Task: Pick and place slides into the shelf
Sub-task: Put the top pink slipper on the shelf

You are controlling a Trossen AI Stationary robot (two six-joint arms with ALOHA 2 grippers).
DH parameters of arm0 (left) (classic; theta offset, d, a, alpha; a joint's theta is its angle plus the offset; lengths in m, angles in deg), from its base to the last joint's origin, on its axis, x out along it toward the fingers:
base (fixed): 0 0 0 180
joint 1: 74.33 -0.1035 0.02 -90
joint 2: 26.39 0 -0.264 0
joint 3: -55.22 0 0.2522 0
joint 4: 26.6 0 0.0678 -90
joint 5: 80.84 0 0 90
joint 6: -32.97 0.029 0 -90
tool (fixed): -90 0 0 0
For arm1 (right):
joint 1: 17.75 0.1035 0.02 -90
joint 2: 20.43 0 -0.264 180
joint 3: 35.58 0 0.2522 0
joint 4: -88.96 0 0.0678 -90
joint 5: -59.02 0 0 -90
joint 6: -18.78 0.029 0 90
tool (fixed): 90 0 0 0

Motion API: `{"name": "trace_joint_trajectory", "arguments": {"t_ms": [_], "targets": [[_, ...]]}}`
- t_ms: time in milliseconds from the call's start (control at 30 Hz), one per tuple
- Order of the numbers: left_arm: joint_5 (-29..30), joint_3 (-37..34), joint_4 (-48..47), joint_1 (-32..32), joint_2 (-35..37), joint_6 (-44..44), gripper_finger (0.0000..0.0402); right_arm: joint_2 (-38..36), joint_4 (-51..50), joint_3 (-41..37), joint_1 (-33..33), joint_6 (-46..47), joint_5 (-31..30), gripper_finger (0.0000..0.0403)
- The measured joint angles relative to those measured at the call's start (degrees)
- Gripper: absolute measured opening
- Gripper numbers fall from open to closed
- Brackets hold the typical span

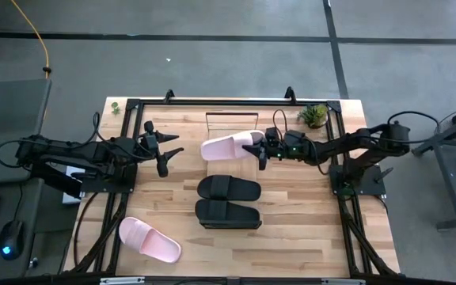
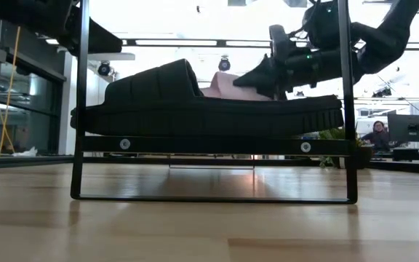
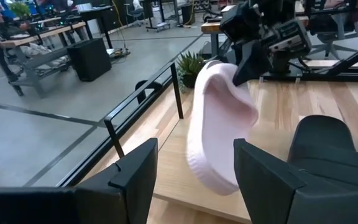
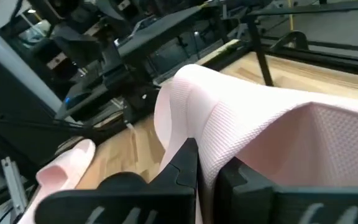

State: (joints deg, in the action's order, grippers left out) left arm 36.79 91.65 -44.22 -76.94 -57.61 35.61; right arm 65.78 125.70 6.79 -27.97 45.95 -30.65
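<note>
My right gripper (image 1: 258,150) is shut on a pale pink slide (image 1: 229,146), which it holds over the light-wood shelf (image 1: 228,123) at the far middle of the table. In the left wrist view this slide (image 3: 219,124) hangs tilted. Two black slides (image 1: 228,188) (image 1: 228,214) lie sole-down side by side in the middle of the table. A second pink slide (image 1: 149,240) lies at the near left. My left gripper (image 1: 169,154) stands open above the table, left of the shelf, with nothing between its fingers. My right gripper pinches the edge of the pink slide's strap (image 4: 213,149) between its two fingers. It comes nearly level from the table's right side. The slide sticks out from the fingers toward the table's left, tilted, with its free end (image 3: 213,177) lower. Whether that end touches the shelf I cannot tell.
A small potted plant (image 1: 315,115) stands at the far right corner. A black metal frame (image 1: 212,101) runs around the table's edges. Bare wood lies near the front edge (image 1: 307,245), right of the near pink slide.
</note>
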Motion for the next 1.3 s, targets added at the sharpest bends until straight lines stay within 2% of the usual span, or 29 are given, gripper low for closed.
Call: {"name": "trace_joint_trajectory", "arguments": {"t_ms": [300,867,1300], "targets": [[0.0,0.0,0.5,0.0,0.0,0.4,0.0193,4.2,0.8,0.0,3.8,2.5,-3.2,0.0],[0.0,0.0,0.8,0.0,0.0,0.1,0.0193,4.2,1.2,0.0,7.5,5.2,-4.0,0.0],[0.0,0.0,0.8,0.0,0.0,0.0,0.0193,4.2,0.0,0.0,11.8,6.2,-9.9,0.0]]}}
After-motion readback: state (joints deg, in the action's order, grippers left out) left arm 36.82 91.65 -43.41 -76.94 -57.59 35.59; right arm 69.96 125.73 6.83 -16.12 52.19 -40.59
